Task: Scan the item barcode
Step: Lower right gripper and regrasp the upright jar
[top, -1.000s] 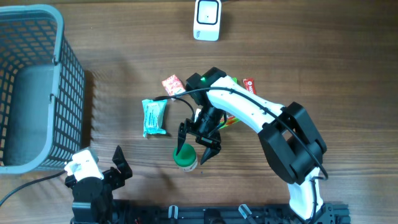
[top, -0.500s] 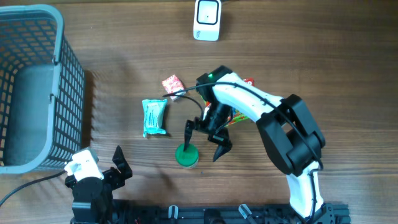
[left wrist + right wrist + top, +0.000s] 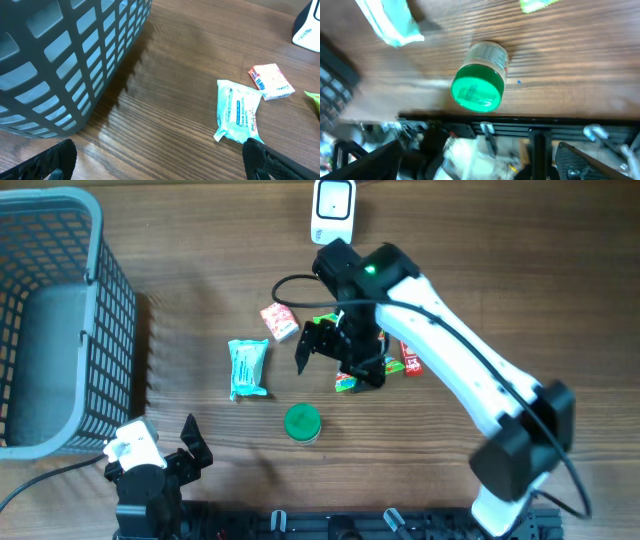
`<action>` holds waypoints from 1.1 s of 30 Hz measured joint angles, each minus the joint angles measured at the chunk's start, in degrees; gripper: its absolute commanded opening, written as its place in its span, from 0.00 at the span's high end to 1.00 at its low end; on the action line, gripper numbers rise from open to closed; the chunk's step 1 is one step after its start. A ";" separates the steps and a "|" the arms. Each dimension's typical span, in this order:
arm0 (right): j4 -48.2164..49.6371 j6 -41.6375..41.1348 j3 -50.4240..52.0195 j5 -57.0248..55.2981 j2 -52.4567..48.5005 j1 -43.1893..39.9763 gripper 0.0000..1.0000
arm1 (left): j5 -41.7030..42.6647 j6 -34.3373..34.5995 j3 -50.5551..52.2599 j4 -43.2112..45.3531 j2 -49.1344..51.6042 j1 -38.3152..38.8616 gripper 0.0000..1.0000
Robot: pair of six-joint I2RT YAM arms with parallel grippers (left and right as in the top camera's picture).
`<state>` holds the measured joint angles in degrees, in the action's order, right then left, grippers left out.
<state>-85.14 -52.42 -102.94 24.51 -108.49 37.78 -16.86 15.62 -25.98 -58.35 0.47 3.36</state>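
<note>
The right arm (image 3: 450,360) has white shell links, bulky black joints, a green light (image 3: 375,270) by the wrist and a looping black cable (image 3: 285,280). The left arm (image 3: 145,500) is black under a white block (image 3: 132,444), its fingers (image 3: 190,428) black too.

Grey plastic basket (image 3: 115,330), far left of wooden table (image 3: 200,260). Teal wipes packet (image 3: 247,368), flat, mid-table. Small red-and-white packet (image 3: 279,321) near it, not touching.

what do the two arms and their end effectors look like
Right arm: white shells, black joints, a green light, a looping black cable. Left arm: black with a white block. Right end effector and left end effector: black, two fingers each.
</note>
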 measured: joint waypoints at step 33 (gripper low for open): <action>19.69 -37.99 14.95 -20.83 2.08 18.91 0.00 | 0.02 0.00 0.00 0.00 0.00 0.00 0.00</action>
<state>-65.45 -90.41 -87.99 3.68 -106.41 56.69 -16.84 15.62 -25.98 -58.35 0.47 3.36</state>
